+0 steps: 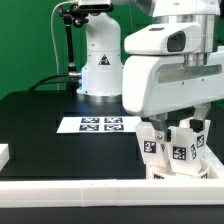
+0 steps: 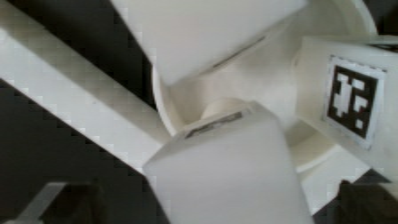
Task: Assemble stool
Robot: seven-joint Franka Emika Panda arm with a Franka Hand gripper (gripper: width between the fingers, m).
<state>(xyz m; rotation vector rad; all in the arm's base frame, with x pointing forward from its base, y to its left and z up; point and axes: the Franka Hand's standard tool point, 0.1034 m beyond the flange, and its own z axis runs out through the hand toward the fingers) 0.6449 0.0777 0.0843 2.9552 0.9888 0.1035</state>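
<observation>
The stool's white parts sit at the exterior view's right, near the front rail. Three blocky legs with black-and-white tags [image 1: 182,152] stand close together on the low round seat [image 1: 186,172]. My gripper [image 1: 178,128] hangs right over them, open. In the wrist view, one white leg [image 2: 222,165] lies between my dark fingertips [image 2: 43,206], with a gap on each side, and my gripper [image 2: 205,208] holds nothing. Another leg's tag [image 2: 356,95] shows beside it, above the seat's curved rim [image 2: 313,150].
The marker board [image 1: 100,124] lies flat mid-table, to the exterior view's left of the stool parts. A long white rail [image 1: 90,192] edges the table's front and runs diagonally through the wrist view [image 2: 71,95]. The arm's base [image 1: 98,60] stands at the back.
</observation>
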